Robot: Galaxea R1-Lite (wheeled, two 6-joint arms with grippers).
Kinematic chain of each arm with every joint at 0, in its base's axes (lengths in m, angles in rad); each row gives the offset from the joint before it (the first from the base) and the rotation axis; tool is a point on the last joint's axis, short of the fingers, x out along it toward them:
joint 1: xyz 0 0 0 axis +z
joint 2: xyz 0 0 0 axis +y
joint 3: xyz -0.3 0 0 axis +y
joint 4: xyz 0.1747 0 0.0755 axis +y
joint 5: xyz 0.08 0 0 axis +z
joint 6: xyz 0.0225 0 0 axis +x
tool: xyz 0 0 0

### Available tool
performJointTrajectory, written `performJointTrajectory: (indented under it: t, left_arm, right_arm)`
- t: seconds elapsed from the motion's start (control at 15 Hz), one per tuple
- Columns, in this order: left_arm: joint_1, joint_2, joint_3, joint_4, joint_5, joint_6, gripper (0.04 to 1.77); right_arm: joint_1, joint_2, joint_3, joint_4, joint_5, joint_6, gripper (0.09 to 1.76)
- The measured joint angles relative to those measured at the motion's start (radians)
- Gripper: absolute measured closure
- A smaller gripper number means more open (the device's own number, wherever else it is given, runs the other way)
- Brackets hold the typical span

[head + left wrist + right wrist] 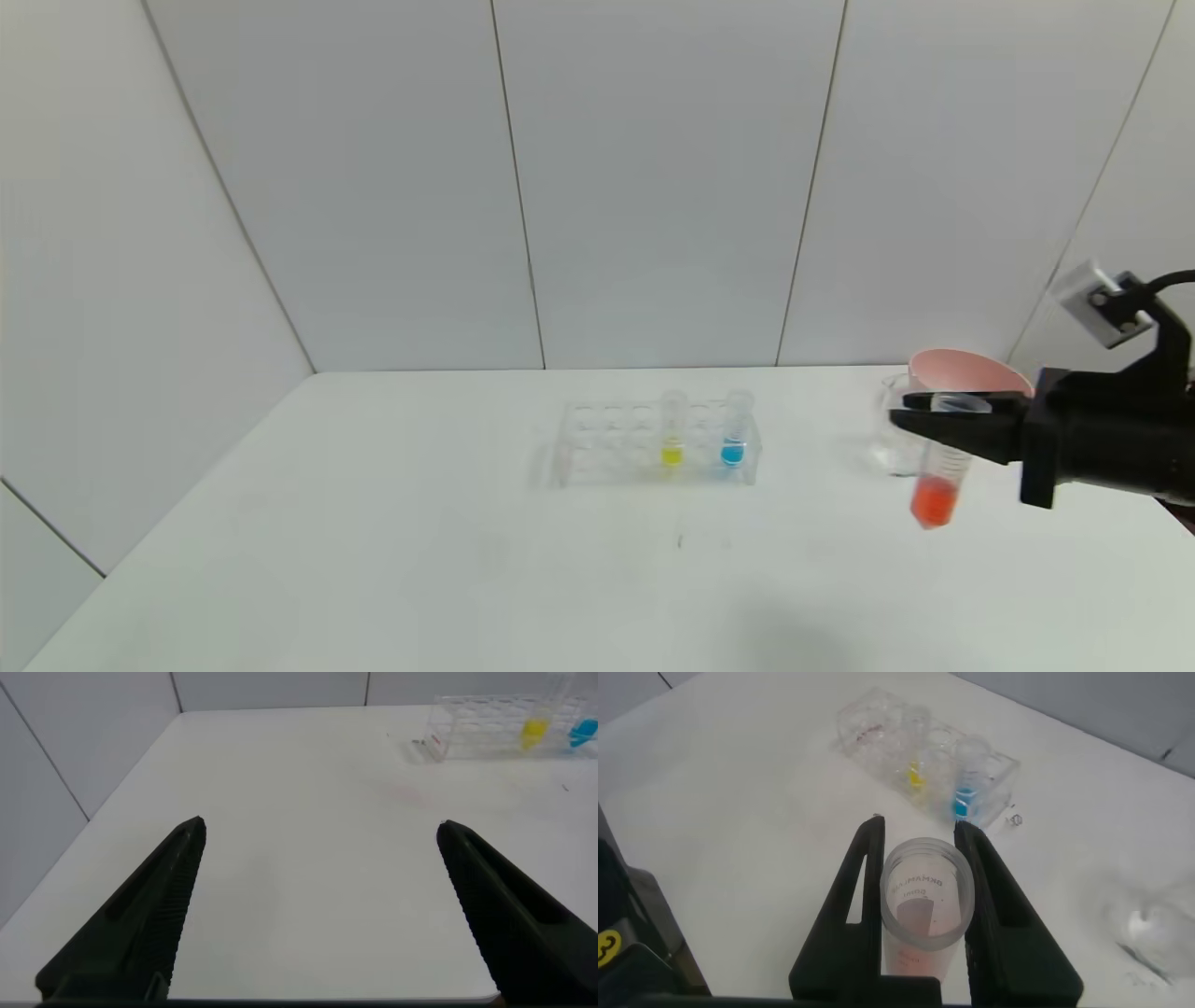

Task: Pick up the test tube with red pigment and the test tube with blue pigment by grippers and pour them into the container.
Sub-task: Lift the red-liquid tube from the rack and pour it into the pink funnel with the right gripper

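Now, desk (467,560): rack (653,443) holds the blue tube (735,439).
Right tool (934,417): clamped on the red tube (936,476), upright beside the container (896,439).
Left tool (318,905): spread apart, idle.
Next: tip red tube over container.

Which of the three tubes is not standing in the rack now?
The red tube: the right hand holds it above the table, while yellow and blue stand racked.

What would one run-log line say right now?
right pincer: shut on red tube, lifted near beaker | blue tube: in rack | left pincer: open, idle
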Motion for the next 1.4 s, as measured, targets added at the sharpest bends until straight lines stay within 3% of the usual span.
performJointTrajectory:
  t: [0.2, 0.33, 0.53, 0.8, 1.07, 1.2, 1.4]
  left_arm:
    - [0.0, 0.0, 0.0, 0.0, 0.0, 0.0, 0.05]
    - [0.0, 0.0, 0.0, 0.0, 0.0, 0.0, 0.05]
    - [0.0, 0.0, 0.0, 0.0, 0.0, 0.0, 0.05]
    - [0.0, 0.0, 0.0, 0.0, 0.0, 0.0, 0.05]
    - [0.0, 0.0, 0.0, 0.0, 0.0, 0.0, 0.05]
    - [0.0, 0.0, 0.0, 0.0, 0.0, 0.0, 0.05]
    - [0.0, 0.0, 0.0, 0.0, 0.0, 0.0, 0.05]
  right_arm:
    - [-0.244, -0.006, 0.006, 0.024, 0.207, -0.173, 1.29]
    - [-0.343, 0.028, -0.01, 0.029, 0.249, -0.223, 1.29]
    - [-0.426, 0.106, -0.082, 0.029, 0.285, -0.265, 1.29]
    - [-0.481, 0.243, -0.207, 0.032, 0.315, -0.359, 1.29]
    - [-0.477, 0.405, -0.403, 0.069, 0.318, -0.434, 1.29]
    - [-0.461, 0.47, -0.525, 0.17, 0.318, -0.467, 1.29]
    - [-0.439, 0.536, -0.736, 0.443, 0.31, -0.56, 1.29]
